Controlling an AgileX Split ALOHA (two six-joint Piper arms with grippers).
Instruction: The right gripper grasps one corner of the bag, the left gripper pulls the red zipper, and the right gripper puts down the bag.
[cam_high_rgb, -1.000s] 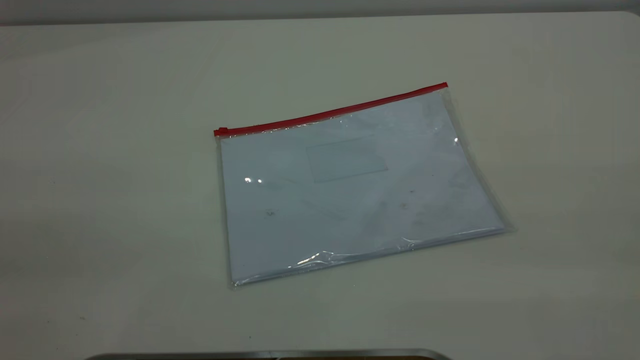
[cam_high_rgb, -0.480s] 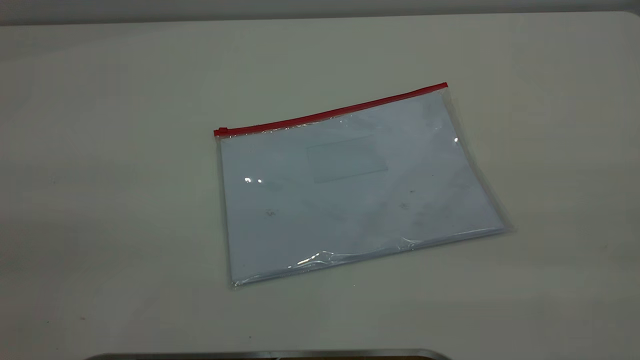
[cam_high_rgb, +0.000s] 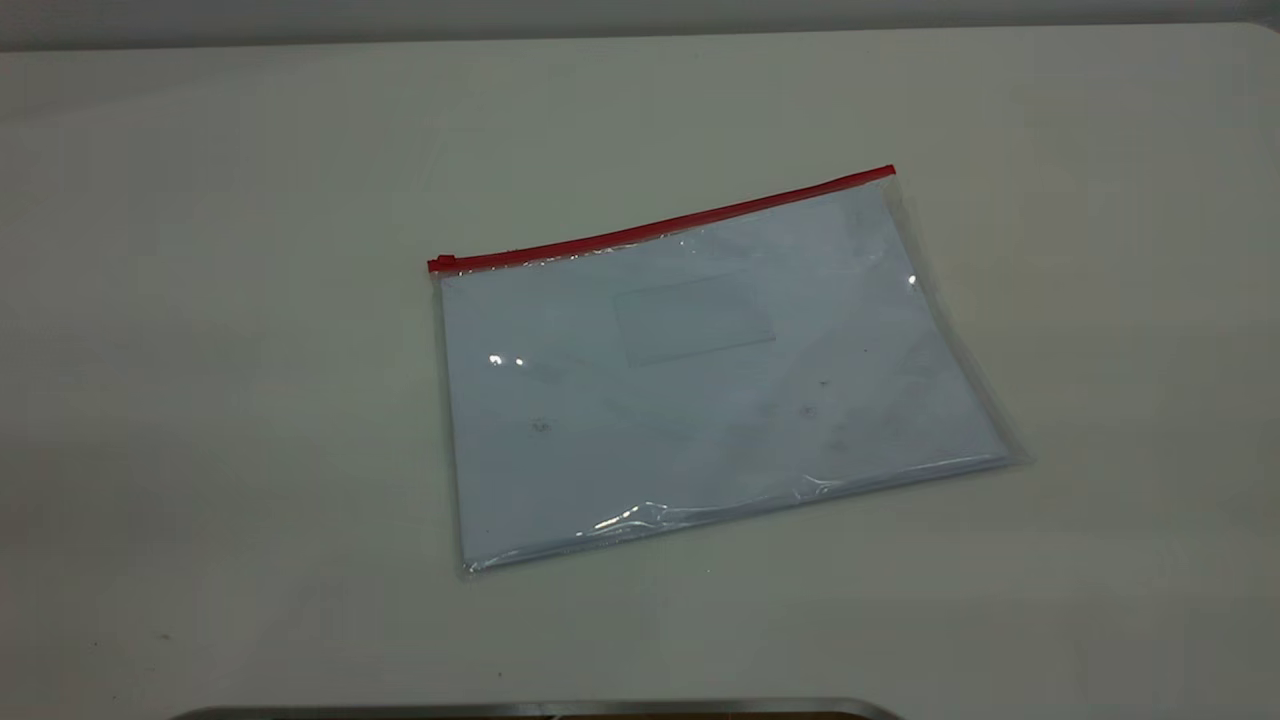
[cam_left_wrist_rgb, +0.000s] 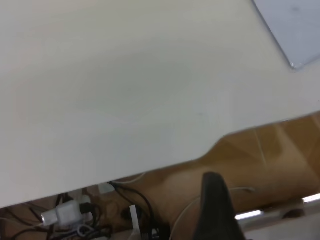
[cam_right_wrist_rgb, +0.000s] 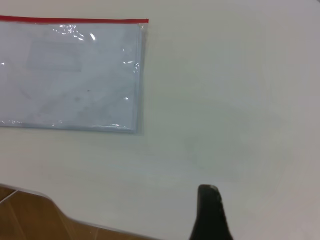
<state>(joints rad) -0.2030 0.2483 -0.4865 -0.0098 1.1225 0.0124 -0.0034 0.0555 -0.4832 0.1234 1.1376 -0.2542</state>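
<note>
Lying flat mid-table (cam_high_rgb: 200, 300), the bag (cam_high_rgb: 700, 400), red zipper (cam_high_rgb: 660, 228) along the far edge, slider at its left end. No arm in exterior view. One finger (cam_left_wrist_rgb: 215, 210) of left gripper past table edge; right gripper finger (cam_right_wrist_rgb: 210, 212) above bare table beside bag. Spread or pressed together: cannot tell. Open surface all around.

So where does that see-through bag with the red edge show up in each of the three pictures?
Exterior view: the bag lies flat mid-table, the red zipper along its far edge.
Left wrist view: only one corner of the bag shows, at the picture's upper right.
Right wrist view: the bag's end fills the upper left, red strip on top.
Shared landmark: the pale table.
</note>
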